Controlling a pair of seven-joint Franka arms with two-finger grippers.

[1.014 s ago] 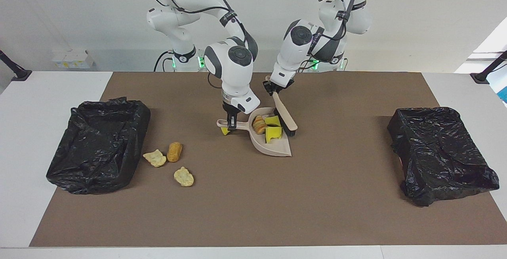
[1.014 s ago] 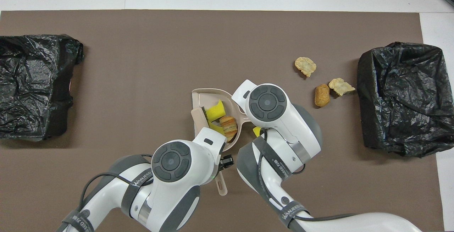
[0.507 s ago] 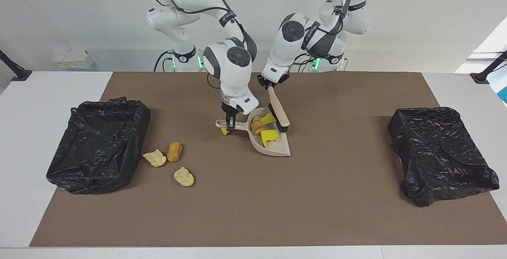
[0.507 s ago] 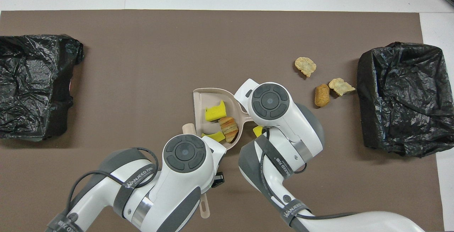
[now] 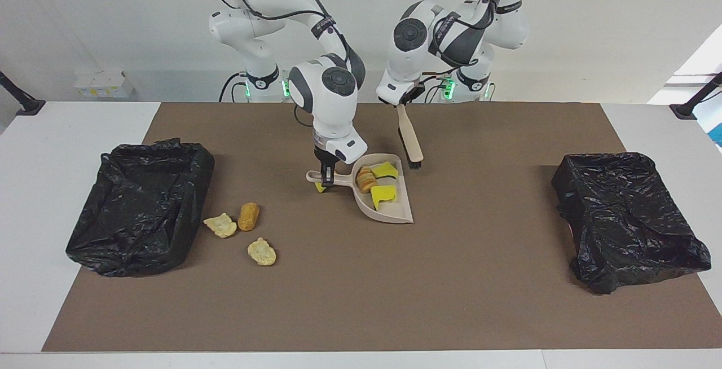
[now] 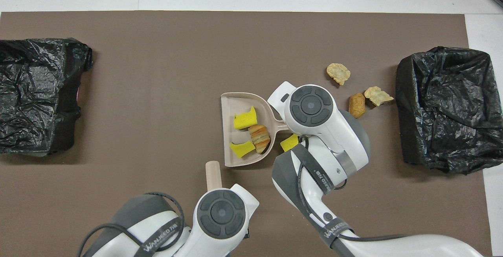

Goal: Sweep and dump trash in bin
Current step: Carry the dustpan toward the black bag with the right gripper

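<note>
The left gripper (image 5: pixel 401 101), clamped on the brush (image 5: pixel 410 142), has lifted it clear of the dustpan (image 5: pixel 395 211) at the brown bench (image 5: pixel 350 301) centre. Right gripper (image 5: pixel 327 178) grips the dustpan handle. Trash: three pieces (image 5: pixel 375 184) loaded, one (image 6: pixel 289 142) beside the handle, three (image 5: pixel 242 231) at 8 o'clock, near a black-lined bin (image 5: pixel 135 205). Sweeping looks half done.

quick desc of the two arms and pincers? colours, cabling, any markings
Both arms are glossy white Franka-type with dark grey joint sections and round grey end caps. Black cables run along the outside of the links, strapped on with black bands printed in white lettering. Green lights glow at each base. The left pincer and right pincer are small, black and two-fingered, mounted under white wrist housings.
</note>
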